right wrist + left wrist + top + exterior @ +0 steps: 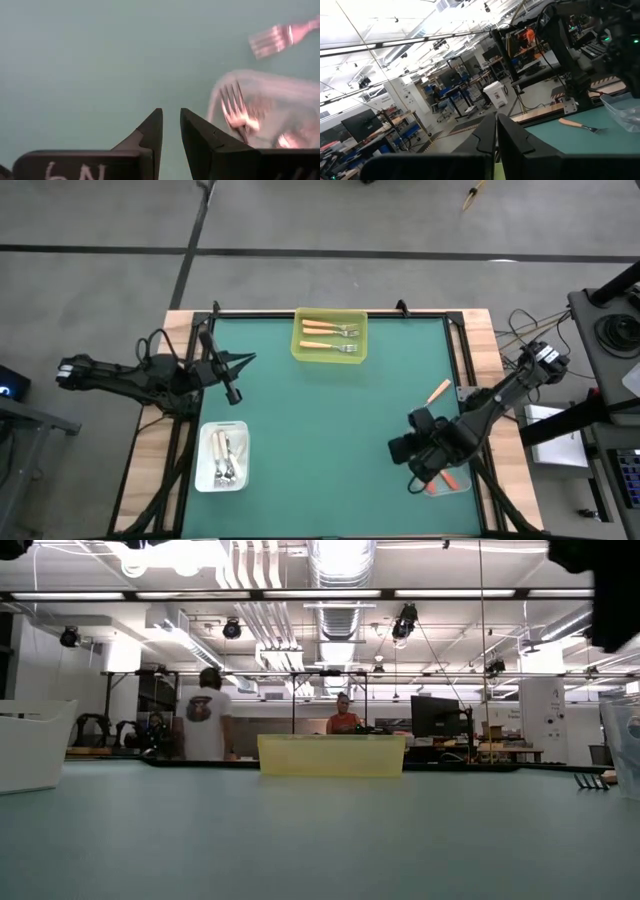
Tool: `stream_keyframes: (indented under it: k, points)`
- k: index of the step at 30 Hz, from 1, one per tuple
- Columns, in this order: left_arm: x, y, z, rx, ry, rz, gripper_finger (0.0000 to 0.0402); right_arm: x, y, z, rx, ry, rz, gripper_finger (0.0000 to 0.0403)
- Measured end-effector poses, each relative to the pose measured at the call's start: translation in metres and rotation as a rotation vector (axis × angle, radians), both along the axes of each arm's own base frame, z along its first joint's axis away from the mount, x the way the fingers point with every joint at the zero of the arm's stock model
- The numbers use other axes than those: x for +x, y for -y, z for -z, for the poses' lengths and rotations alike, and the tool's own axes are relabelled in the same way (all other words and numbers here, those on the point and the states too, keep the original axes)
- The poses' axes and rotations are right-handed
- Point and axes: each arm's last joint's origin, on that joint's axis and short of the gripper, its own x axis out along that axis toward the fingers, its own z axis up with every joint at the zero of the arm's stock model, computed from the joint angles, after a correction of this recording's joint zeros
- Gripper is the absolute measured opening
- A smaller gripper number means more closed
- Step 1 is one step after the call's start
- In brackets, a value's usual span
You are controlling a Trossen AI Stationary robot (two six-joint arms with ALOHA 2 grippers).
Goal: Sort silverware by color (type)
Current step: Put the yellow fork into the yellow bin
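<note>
Right gripper (pixel 171 131) above green table mat (pixel 330 430), beside clear plastic tray (pixel 452 482) at mat's right edge; fingers slightly parted, grasping nothing. Red-orange-handled forks (pixel 449 480) in that tray. One light-orange-handled fork (pixel 438 392) loose on mat near right edge. Three light-orange-handled forks (pixel 329 337) in yellow rectangular bin (pixel 329 356) at far centre. White-handled forks (pixel 224 457) in white rectangular bin (pixel 222 484) at near left. Left gripper (pixel 232 389) clenched, empty, raised over mat's left edge, well apart from all forks.
</note>
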Motion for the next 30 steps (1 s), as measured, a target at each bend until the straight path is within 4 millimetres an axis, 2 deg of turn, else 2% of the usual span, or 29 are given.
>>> stream_keyframes:
  k: [9,18,24,30]
  points:
    - [0.004,0.001,0.002,-0.010,-0.007,0.002,0.0000,0.032,0.042,-0.016,-0.110,0.005,-0.080,0.0059]
    - [0.010,0.001,0.005,-0.049,-0.019,0.010,0.0000,0.056,0.104,-0.031,-0.148,-0.063,-0.245,0.0059]
    - [0.013,0.002,0.007,-0.130,-0.004,0.025,0.0000,0.060,0.145,-0.036,-0.189,-0.127,-0.369,0.0059]
    - [0.018,0.003,0.013,-0.274,0.000,0.045,0.0000,0.046,0.183,-0.035,-0.165,-0.275,-0.416,0.0059]
